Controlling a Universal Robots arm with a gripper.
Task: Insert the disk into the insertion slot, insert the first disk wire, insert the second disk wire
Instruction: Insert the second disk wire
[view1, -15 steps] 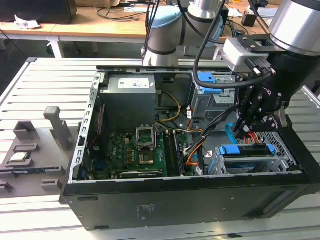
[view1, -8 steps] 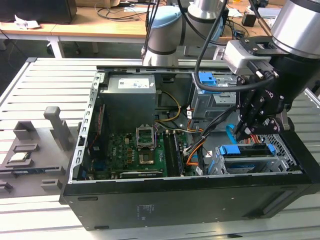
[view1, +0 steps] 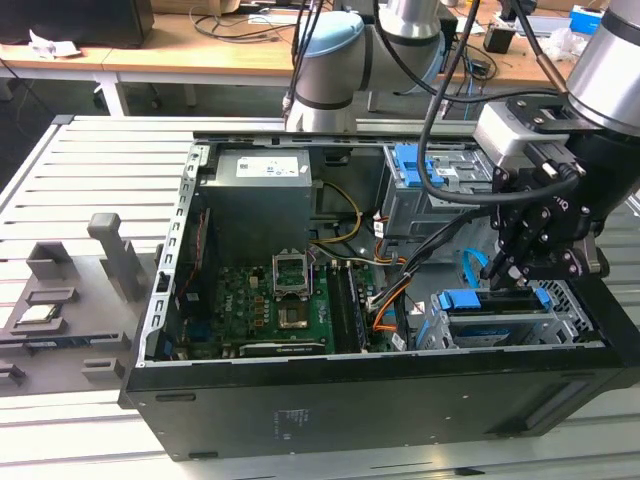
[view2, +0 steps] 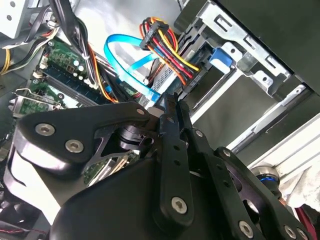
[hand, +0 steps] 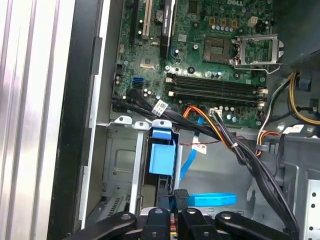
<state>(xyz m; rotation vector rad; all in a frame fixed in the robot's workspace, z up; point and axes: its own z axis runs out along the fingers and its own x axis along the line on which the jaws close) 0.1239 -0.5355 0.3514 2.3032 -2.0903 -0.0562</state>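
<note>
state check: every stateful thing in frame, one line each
disk: seated in the insertion slot, blue bracket showing
insertion slot: occupied by the disk
gripper: down at the disk's cable end, fingers closed together
blue data cable: looped loose beside the disk
power cable bundle: connector at the disk's rear; mated or not, cannot tell
CPU socket: retention frame raised

— Arm look?
— My arm (view1: 345, 55) was silver tubing with pale blue joint caps, black cables trailing.
— Gripper?
— My gripper (view1: 525, 265) was matte black, linkage bars with silver screws, grey wrist block above.
</note>
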